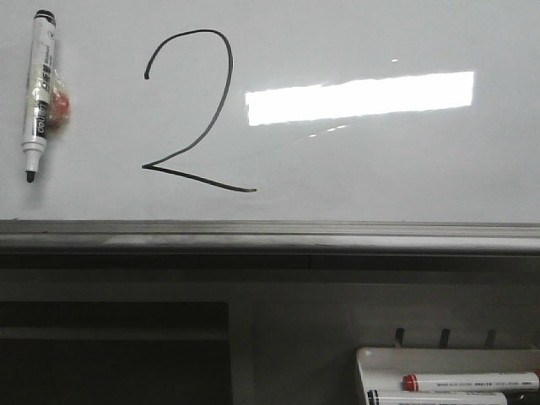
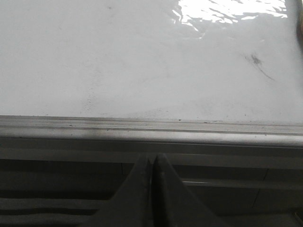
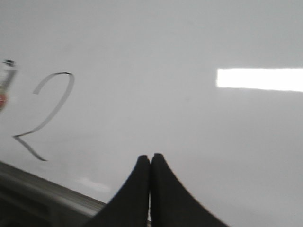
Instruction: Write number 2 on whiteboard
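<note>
Markers are lying in the tray, lower right. Both grippers (left, right) are sitting closed and empty. On the whiteboard, upper left, the 2 is showing complete beside a marker. Writing appears finished; next likely calls for withdrawing only.

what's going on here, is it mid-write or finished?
Looks finished. A complete number 2 is drawn on the whiteboard, and a black marker sits on the board to its left, not held by either arm. The left gripper and right gripper are both shut and empty. Two more markers, one red-capped, lie in the tray below the rail.
</note>
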`<state>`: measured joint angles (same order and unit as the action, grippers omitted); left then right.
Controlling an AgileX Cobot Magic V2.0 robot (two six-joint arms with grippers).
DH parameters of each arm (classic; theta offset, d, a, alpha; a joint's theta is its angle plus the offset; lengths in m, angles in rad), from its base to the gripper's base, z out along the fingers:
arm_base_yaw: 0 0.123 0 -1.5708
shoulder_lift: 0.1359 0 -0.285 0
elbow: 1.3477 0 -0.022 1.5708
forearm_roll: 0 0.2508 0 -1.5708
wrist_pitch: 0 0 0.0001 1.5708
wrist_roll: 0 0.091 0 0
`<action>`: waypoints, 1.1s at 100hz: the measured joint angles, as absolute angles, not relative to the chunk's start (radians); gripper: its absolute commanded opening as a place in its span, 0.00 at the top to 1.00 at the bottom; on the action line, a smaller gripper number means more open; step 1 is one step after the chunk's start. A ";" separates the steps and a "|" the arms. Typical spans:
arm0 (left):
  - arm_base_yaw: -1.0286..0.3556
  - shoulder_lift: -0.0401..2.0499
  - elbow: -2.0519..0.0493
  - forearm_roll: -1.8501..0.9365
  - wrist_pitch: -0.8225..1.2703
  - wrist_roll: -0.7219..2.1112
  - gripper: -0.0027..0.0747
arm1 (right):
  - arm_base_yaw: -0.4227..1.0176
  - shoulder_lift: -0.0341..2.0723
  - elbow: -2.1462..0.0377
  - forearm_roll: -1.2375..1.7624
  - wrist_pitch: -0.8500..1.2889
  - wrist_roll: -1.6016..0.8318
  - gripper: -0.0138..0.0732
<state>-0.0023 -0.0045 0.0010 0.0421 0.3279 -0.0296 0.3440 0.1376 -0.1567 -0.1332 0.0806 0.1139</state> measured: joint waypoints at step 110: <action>-0.002 -0.005 0.001 0.042 0.328 -0.030 0.99 | -0.091 -0.009 0.014 -0.141 0.321 0.119 0.90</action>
<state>-0.0023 -0.0045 0.0010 0.0421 0.3279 -0.0296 -0.0912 -0.0088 0.0140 -0.1408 0.3209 0.1188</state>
